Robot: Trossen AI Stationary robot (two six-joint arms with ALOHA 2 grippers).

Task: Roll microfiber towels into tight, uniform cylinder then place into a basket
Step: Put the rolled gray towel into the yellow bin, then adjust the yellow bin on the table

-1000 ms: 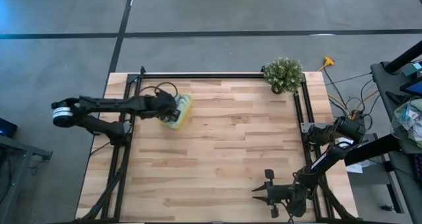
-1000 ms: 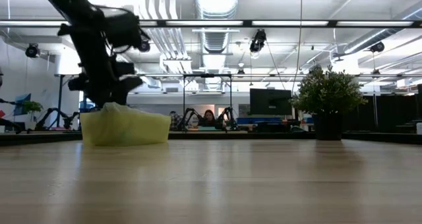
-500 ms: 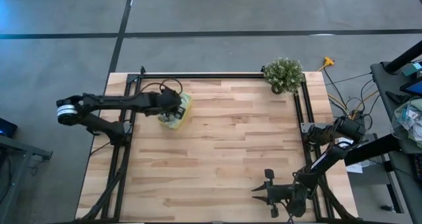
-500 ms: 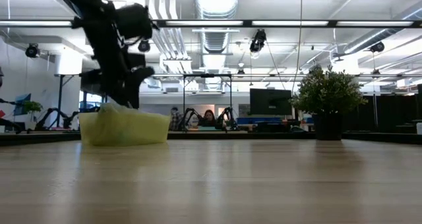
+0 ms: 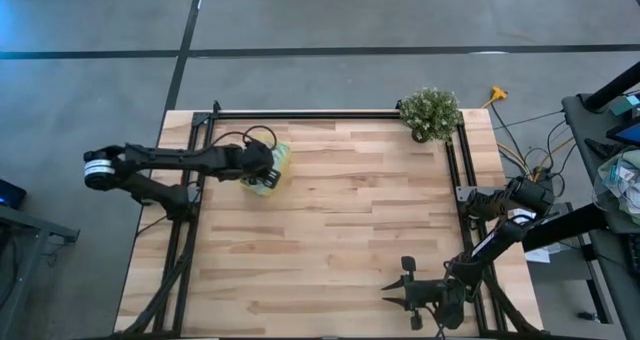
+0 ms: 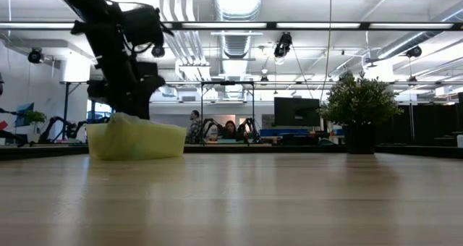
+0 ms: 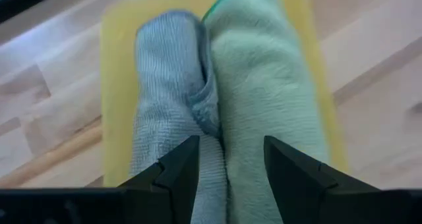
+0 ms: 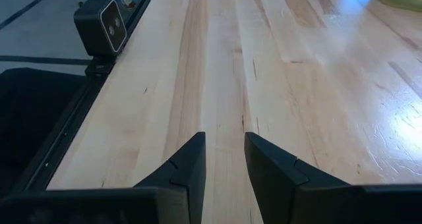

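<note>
In one basket [image 7: 115, 66]: two rolled towels [image 7: 264, 99], side by side.

site: open-plan robotics lab, as i see it from my station. exposed silver ceiling ducts [image 6: 235, 40], long strip lights, dark computer monitor [image 6: 296, 110], seated person [image 6: 230, 129] at far desks, other black robot arms [image 6: 54, 129] on benches, pale wooden worktable [image 5: 340, 230] on grey concrete floor.

Wooden table [image 5: 340, 220] with yellow basket [image 5: 281, 167], potted plant [image 5: 430, 113].
</note>
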